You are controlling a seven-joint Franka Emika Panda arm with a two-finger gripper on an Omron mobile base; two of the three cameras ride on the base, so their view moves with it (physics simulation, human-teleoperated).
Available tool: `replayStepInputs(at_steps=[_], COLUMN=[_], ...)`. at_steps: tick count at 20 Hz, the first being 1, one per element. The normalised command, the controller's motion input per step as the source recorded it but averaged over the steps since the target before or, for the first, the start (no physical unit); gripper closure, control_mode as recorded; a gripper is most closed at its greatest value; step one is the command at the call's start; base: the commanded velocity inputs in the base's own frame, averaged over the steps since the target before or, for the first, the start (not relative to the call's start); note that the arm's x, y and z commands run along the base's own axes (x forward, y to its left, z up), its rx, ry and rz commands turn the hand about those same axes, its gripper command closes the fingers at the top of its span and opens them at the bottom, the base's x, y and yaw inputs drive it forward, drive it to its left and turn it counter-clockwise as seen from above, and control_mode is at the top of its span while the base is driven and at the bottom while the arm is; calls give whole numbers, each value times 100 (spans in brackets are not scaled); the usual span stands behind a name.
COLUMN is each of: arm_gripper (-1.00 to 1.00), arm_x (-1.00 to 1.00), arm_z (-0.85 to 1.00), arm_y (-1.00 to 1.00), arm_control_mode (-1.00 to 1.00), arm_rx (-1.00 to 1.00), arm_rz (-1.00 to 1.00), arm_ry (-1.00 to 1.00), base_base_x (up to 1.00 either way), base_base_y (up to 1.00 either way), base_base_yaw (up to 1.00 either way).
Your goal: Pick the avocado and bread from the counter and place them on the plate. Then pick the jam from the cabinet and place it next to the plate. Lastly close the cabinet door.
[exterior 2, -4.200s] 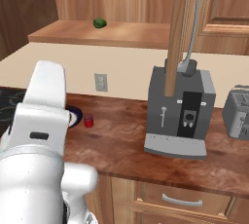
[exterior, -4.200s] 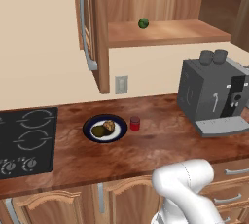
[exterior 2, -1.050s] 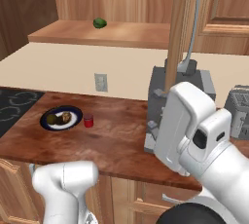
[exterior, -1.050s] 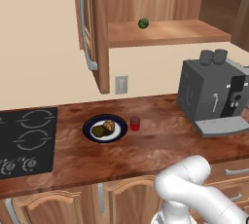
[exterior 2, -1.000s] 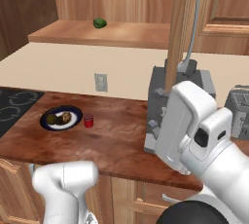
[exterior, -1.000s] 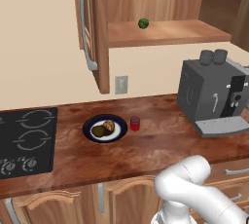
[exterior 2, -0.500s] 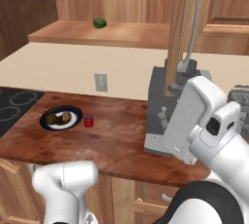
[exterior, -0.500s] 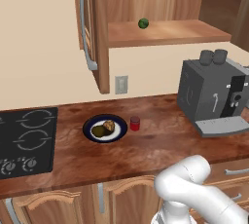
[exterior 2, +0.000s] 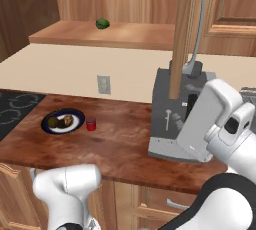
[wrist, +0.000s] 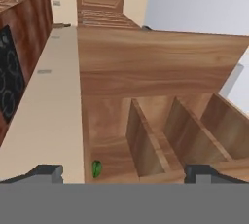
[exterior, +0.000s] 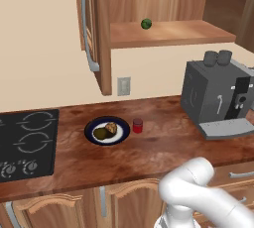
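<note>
The plate (exterior: 91, 131) with its dark blue rim lies on the counter (exterior: 163, 147), and the avocado (exterior: 100, 133) and the bread (exterior: 111, 128) rest on it. Just right of it stands the red jam (exterior: 137, 125) jar. From the right base view the plate (exterior 2: 47, 126), avocado (exterior 2: 54, 122), bread (exterior 2: 66, 121) and jam (exterior 2: 90, 123) sit in the same order. The cabinet door (exterior: 92, 28) stands open. My gripper (wrist: 124, 173) is open and holds nothing. It faces the door's wide face (wrist: 155, 62) and the cabinet (wrist: 146, 145) shelf.
A green ball (exterior: 146, 24) lies on the cabinet shelf, and it is also in the hand view (wrist: 97, 168). A grey coffee machine (exterior: 218, 98) stands at the right of the counter and a black stovetop (exterior: 25, 142) at the left. My arm (exterior 2: 220, 124) rises in front of the machine.
In the right base view my arm has swung further right. The plate, avocado, bread, jam and open door have not moved.
</note>
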Motion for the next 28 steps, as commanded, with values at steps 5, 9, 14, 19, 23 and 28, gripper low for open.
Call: replayStepInputs(at_steps=[5,9,14,19,23,28], arm_gripper=[-100,-100,-100,-100,-100,-100], arm_x=[34,35,28,29,27,25], arm_z=[-8,-7,-5,-7,-1,0], arm_y=[-25,-31,-34,-27,-20,-19], arm_control_mode=[-100,-100,-100,-100,-100,-100], arm_rx=[0,0,0,0,0,0], arm_rz=[7,8,9,10,10,9], arm_ry=[0,0,0,0,0,0], base_base_x=[0,0,0,0,0,0], base_base_y=[0,0,0,0,0,0], base_base_yaw=[0,0,0,0,0,0])
